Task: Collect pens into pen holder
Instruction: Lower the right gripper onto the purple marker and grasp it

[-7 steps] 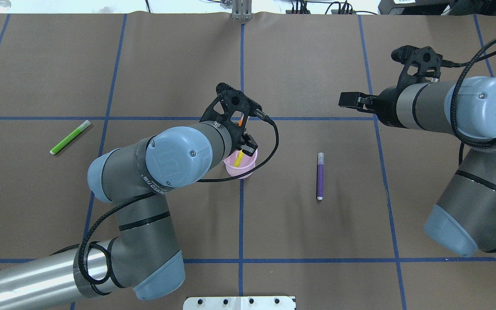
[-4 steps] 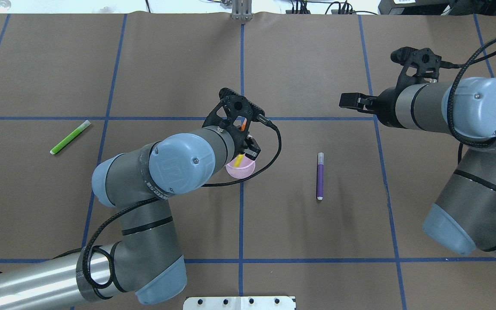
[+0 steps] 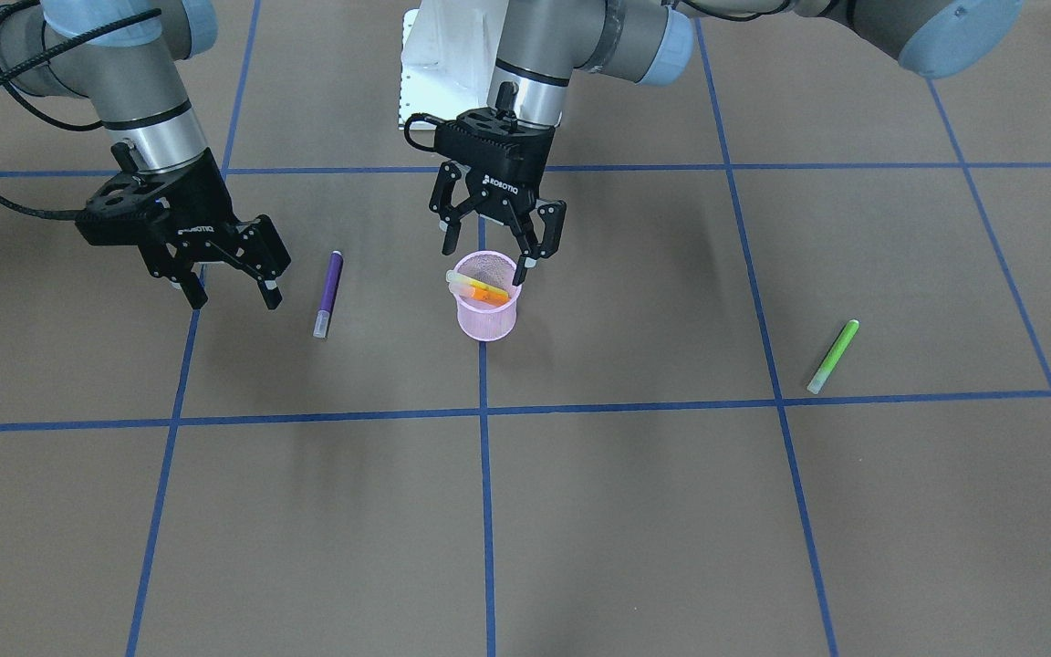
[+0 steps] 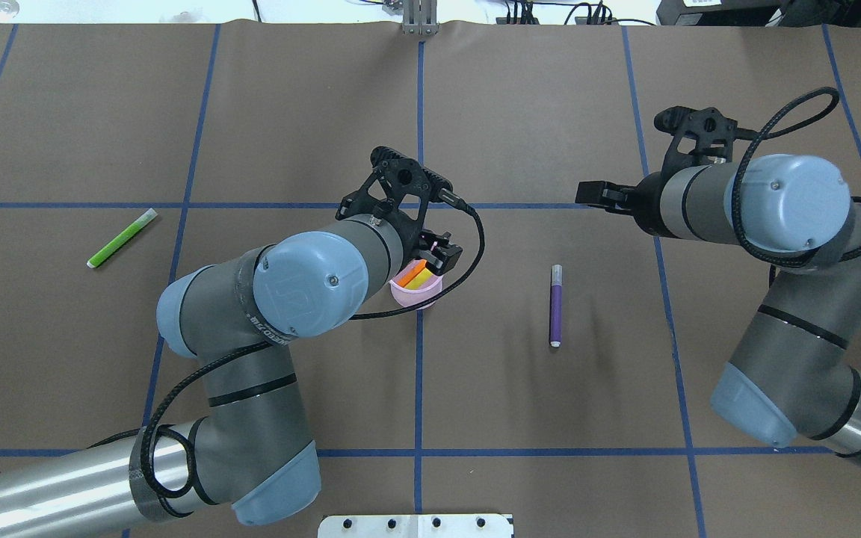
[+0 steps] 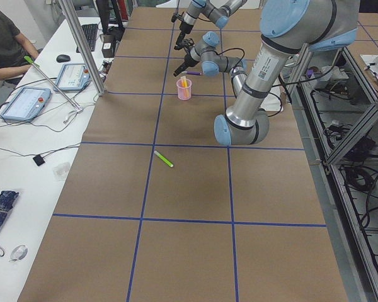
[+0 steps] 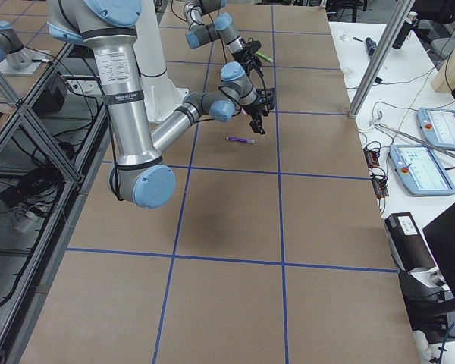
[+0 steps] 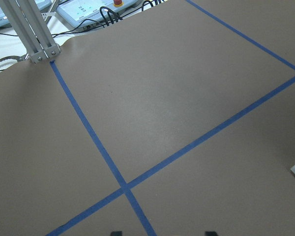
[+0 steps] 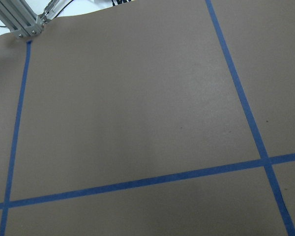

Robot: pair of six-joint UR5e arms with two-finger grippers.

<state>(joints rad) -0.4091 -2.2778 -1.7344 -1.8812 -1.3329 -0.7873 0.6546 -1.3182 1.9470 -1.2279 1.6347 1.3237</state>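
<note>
- The pen holder (image 3: 486, 319) stood upright near the middle of the worktop (image 3: 635, 511), on the taped line (image 3: 486, 511) that ran out from the robot's base.
- The inner pen (image 3: 480, 291) leaned slantwise inside the pen holder, its upper end at the rim.
- The left gripper (image 3: 486, 257) hung directly above the pen holder, clear of it and of the inner pen.
- The right pen (image 3: 328, 294) lay flat on the worktop to the robot's right of the pen holder, apart from it, its length pointing away from the robot.
- The right gripper (image 3: 232, 297) hung near the right pen, on its outer side, not touching it.
- The left pen (image 3: 834, 356) lay flat and slanted on the robot's left, well apart from the pen holder and both grippers.
</note>
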